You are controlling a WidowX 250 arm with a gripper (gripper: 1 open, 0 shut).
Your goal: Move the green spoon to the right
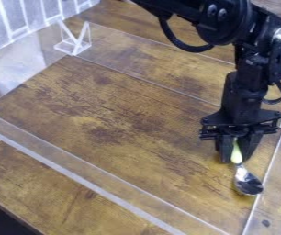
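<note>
We take this for a lab or test rig, not a home: a black robot arm (229, 37) works over a worn wooden bench (106, 101) fenced by low clear plastic walls (57, 170), with a small clear stand (72, 39) at the far corner and nothing domestic around it but a single spoon (241, 170)

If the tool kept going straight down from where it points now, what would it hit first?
The tool points straight down, shut on the green spoon at its handle. Directly below is the wooden table, so the spoon would likely press into the tabletop first; the remaining gap is hard to judge.
</note>
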